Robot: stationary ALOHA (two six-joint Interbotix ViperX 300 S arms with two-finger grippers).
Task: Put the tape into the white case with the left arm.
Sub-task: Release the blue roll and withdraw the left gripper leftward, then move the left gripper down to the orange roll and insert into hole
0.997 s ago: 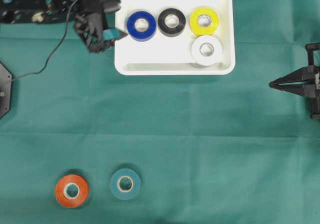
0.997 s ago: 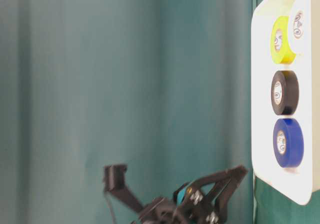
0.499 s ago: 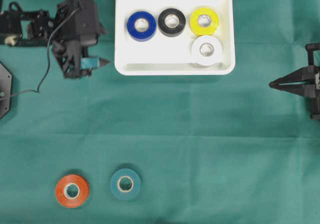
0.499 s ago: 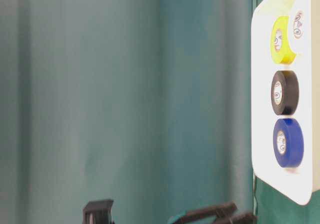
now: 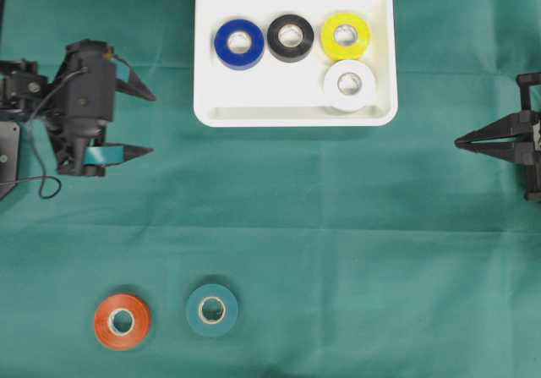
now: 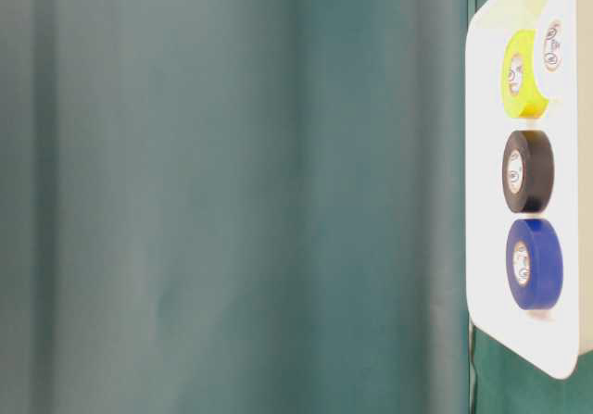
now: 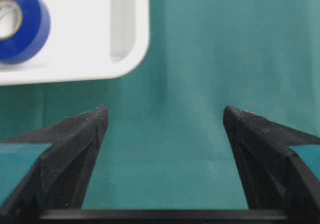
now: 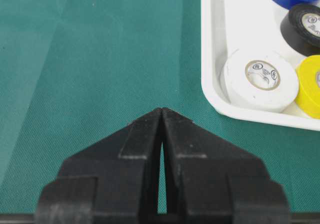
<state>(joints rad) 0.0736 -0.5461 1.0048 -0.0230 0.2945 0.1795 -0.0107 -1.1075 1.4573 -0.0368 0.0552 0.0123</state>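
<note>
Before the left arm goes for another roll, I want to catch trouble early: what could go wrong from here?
1. The orange roll and teal roll lie close together; the open left gripper might nudge one while closing on the other.
2. The white case has free room only in its lower row beside the white roll; a careless drop could land on the rim or on that roll.

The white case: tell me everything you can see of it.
The white case is a shallow rectangular tray of glossy plastic with rounded corners and a raised rim. It lies flat on the green cloth at the far middle of the overhead view. Inside lie four rolls: blue tape, black tape and yellow tape in a row, white tape below the yellow. Neither hand touches it.
</note>
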